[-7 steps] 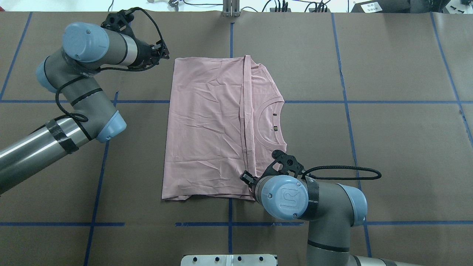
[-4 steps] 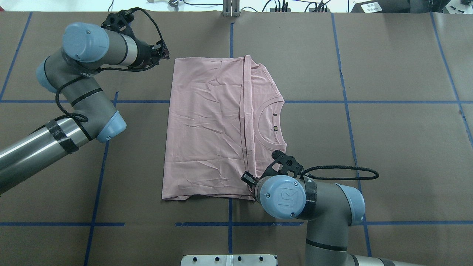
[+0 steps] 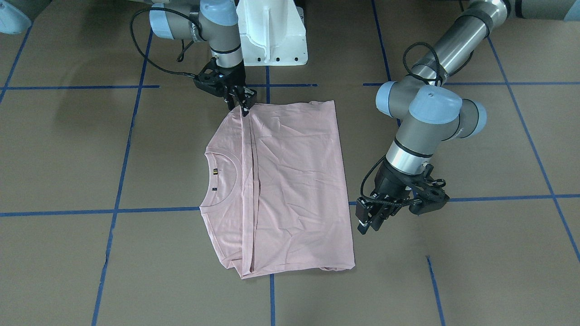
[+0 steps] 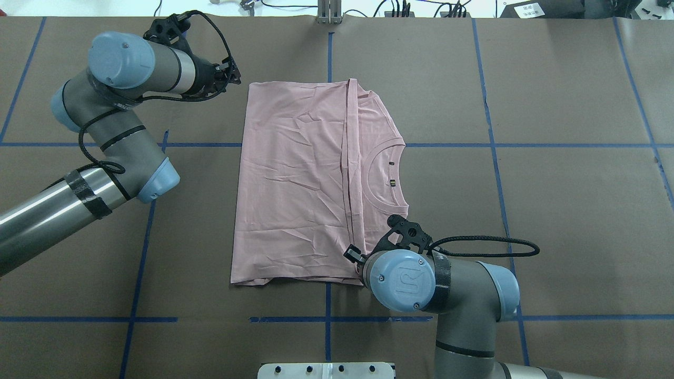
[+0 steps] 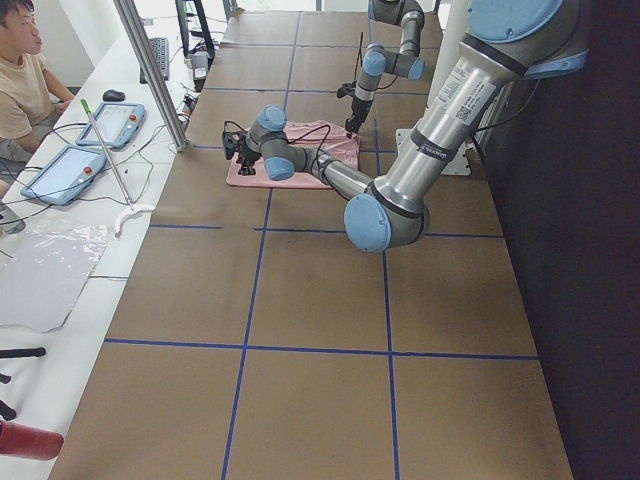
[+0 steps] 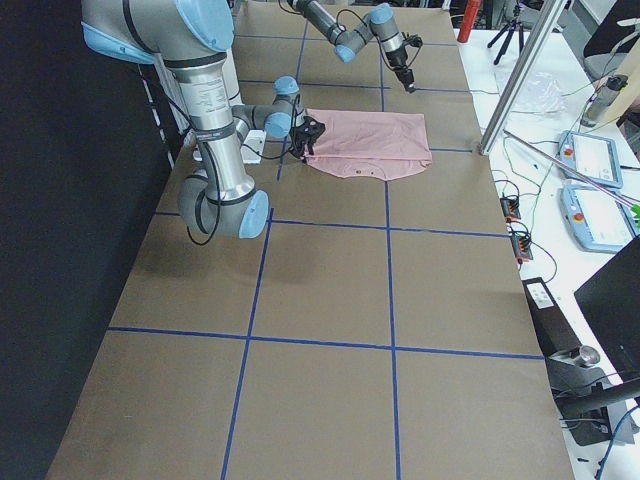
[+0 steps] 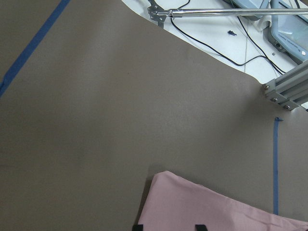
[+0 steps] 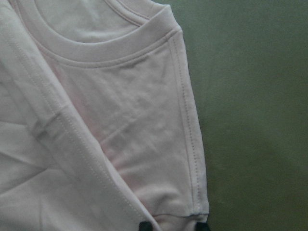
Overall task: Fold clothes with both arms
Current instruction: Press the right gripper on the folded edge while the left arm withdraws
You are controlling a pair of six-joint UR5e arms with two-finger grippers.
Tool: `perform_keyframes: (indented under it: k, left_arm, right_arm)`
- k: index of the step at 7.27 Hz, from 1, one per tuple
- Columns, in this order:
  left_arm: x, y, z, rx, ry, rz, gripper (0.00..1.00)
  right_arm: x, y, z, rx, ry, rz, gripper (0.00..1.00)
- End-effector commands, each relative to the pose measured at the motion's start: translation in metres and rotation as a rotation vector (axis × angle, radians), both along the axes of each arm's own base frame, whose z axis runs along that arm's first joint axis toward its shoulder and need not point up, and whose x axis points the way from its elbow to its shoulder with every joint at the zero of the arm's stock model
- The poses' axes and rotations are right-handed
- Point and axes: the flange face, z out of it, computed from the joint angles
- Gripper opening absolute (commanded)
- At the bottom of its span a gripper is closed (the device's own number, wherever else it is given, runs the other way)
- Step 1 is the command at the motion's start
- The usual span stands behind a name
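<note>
The pale pink T-shirt (image 4: pixel 295 184) lies flat on the brown table, folded lengthwise, with the ribbed neck (image 4: pixel 387 173) showing on the right; no print is visible. It also shows in the front view (image 3: pixel 294 181). My left gripper (image 4: pixel 235 78) (image 3: pixel 364 224) hovers open just off the shirt's far left corner, which shows pink in the left wrist view (image 7: pixel 216 211). My right gripper (image 3: pixel 244 108) is open at the shirt's near edge by the fold line. In the right wrist view its tips straddle the shoulder corner (image 8: pixel 192 202).
The white pedestal base (image 3: pixel 272 36) stands at the robot's side of the table. Blue tape lines (image 4: pixel 326 319) cross the brown cover. An aluminium post (image 4: pixel 329 10) and cables sit at the far edge. An operator (image 5: pixel 20 70) sits beyond it.
The right wrist has lowered slightly, at the shirt's near edge. The left arm and the shirt have hardly moved.
</note>
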Motion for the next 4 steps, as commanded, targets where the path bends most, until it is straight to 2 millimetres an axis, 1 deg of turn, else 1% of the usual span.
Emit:
perform_keyframes:
  k: [1,2,3,4]
  left_arm:
    - [0.001,0.001,-0.001,-0.019,0.015,-0.010,0.47]
    - [0.001,0.001,-0.001,-0.020,0.016,-0.011,0.47]
    - [0.000,0.003,-0.008,-0.014,0.027,-0.009,0.47]
    - [0.003,0.008,-0.012,-0.063,0.052,-0.024,0.47]
  right_arm:
    - [0.000,0.000,0.000,-0.002,-0.003,-0.003,0.00]
    - [0.001,0.000,-0.001,-0.001,-0.004,-0.001,0.00]
    - [0.005,-0.004,-0.006,-0.001,-0.015,0.002,0.00]
    - [0.009,-0.005,-0.008,-0.003,-0.020,0.002,0.00]
